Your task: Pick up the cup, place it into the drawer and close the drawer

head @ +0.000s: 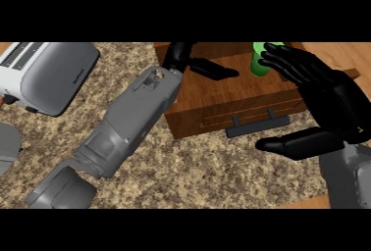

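1. Right hand (334,103): you see it on the right side of the view, back of the hand toward you. Its fingers (297,61) are straight and spread, pointing away, and the thumb (297,143) juts out low to the left, well apart from them. It is open and clamped on nothing.
2. Cup (258,63): green, just left of the right hand's fingertips. The fingers cover part of it, and you cannot tell whether they touch it. Only a narrow strip shows.
3. Drawer unit (239,93): a brown wooden box directly left of the right palm and under the cup. The cup sits toward its far right part. You cannot tell whether it is inside the drawer or on top of the wood.
4. Handle (257,125): a dark grey bar on the unit's near face, just above and left of the right thumb.
5. Left hand (181,53): farther left, over the unit's far left corner and well apart from the cup. Its black shape reaches right across the wood. You cannot tell whether it is open or closed.
6. Left forearm (130,127): grey, running down-left from that hand across the speckled counter (217,171).
7. Toaster (43,73): white and grey, left of the left forearm.
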Controlling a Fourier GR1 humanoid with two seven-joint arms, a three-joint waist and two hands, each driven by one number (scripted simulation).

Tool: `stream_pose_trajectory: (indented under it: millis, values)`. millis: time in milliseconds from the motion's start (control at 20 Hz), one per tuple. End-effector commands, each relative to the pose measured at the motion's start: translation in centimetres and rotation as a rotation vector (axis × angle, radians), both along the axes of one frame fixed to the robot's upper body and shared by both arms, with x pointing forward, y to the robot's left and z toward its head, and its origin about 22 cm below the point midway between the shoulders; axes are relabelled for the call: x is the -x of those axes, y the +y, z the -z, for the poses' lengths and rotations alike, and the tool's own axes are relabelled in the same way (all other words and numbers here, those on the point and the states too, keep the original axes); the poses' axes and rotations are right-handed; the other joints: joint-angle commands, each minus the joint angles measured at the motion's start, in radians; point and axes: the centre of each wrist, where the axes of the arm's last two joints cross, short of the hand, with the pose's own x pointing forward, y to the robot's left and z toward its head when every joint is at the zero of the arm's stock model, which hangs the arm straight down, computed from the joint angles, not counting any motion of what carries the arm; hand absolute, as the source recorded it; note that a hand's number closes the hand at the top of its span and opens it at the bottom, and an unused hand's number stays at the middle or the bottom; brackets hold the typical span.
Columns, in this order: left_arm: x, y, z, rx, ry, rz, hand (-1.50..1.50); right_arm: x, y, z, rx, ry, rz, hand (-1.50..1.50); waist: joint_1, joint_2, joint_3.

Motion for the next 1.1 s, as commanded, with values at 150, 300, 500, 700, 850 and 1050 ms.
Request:
stream_pose_trajectory:
  millis: [150, 300, 500, 700, 850, 1050]
  values:
    - [0.2, -0.3, -1.2, 0.235, -0.112, 0.042, -1.50, 0.0, 1.9, 0.6, 0.099, 0.069, -0.314, 1.50, 0.028, -0.011, -0.002]
    - [0.0, -0.2, -1.4, 0.274, -0.105, -0.021, -1.50, 0.7, 1.5, 0.8, 0.345, 0.121, -0.366, 1.50, 0.037, -0.017, -0.002]
    - [-0.1, -0.1, -1.3, 0.289, -0.114, -0.066, -1.50, 1.4, -0.4, 1.7, 0.545, 0.170, -0.319, -1.50, 0.086, -0.031, -0.001]
    - [-0.1, -0.1, -1.0, 0.277, -0.095, -0.097, -1.50, 2.3, -0.5, 1.5, 0.727, 0.091, -0.186, -1.50, 0.124, -0.041, 0.000]
    - [0.3, 0.7, 1.1, 0.318, -0.105, -0.078, -1.50, 2.5, 1.4, 4.2, 0.769, 0.104, -0.117, -1.50, 0.156, -0.042, 0.000]
    - [0.1, 2.3, 1.4, 0.382, -0.106, -0.054, -1.50, 0.9, 2.1, 8.5, 0.850, 0.183, -0.043, -1.50, 0.212, -0.048, -0.001]
